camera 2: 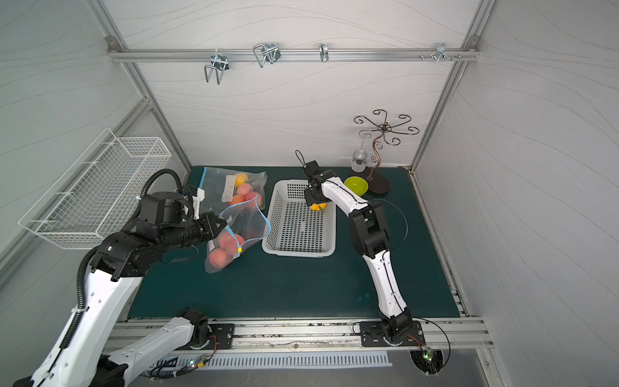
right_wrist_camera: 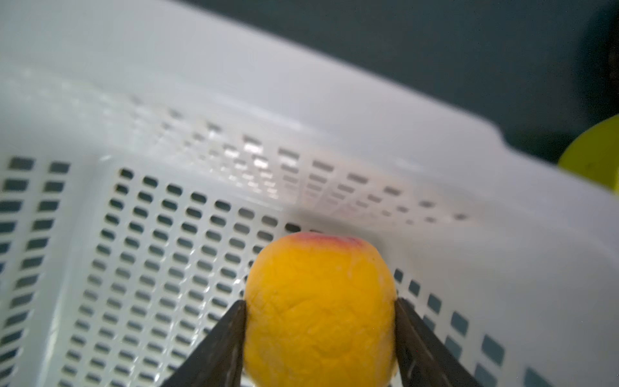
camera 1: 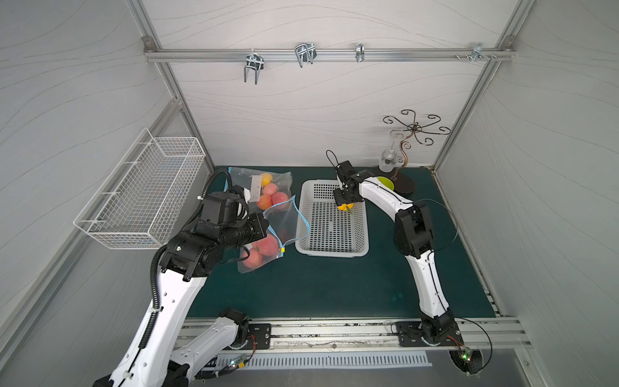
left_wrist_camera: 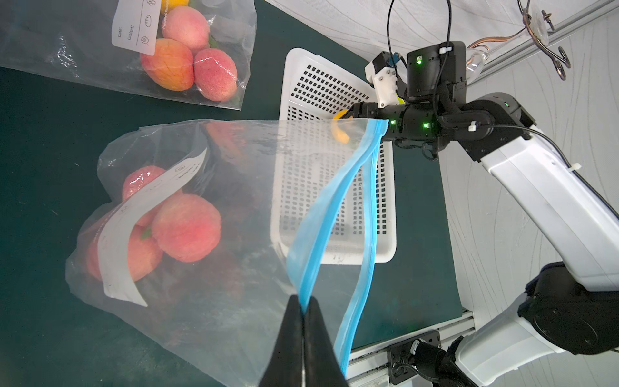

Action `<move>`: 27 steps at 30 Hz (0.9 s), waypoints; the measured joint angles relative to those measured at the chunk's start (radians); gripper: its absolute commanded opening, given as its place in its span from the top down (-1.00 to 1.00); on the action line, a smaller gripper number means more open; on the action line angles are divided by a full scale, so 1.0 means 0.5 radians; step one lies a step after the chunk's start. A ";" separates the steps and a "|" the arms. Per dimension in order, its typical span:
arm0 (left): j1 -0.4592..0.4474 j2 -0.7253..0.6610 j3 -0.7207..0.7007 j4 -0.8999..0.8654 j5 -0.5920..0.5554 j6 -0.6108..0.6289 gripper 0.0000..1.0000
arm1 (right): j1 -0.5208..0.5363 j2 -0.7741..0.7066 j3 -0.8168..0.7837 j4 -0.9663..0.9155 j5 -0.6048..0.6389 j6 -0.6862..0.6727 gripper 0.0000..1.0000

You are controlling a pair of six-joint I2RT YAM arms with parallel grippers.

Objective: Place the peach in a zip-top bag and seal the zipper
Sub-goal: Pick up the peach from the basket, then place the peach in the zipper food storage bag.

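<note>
Zip bag: pink peaches inside. Basket: yellow peach, R gripper pinching.

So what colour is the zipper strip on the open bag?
The zipper strip is light blue, seen best in the left wrist view.

We read "Date:" and "Content:" printed on the white label of the far zip-top bag, small doodle icons beside those words, faint print on the curled white label strip of the nearer zip-top bag, too blurred for us to read.
</note>
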State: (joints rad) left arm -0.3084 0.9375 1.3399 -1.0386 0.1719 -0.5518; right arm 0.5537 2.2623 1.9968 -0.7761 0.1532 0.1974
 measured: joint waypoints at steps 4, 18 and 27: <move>0.000 0.000 0.000 0.001 0.001 -0.001 1.00 | -0.014 -0.317 -0.272 0.114 -0.287 0.046 -0.21; 0.000 0.001 -0.025 0.042 0.015 -0.013 1.00 | 0.150 -1.315 -0.659 0.723 -1.520 0.288 -0.21; 0.000 0.002 -0.025 0.056 0.056 -0.036 1.00 | 0.547 -1.257 -0.610 0.664 -1.554 0.211 -0.23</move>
State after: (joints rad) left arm -0.3084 0.9386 1.3273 -1.0107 0.2001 -0.5697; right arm 0.8272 1.6337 1.6917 -0.4442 -0.6239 0.3027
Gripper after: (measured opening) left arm 0.048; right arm 0.631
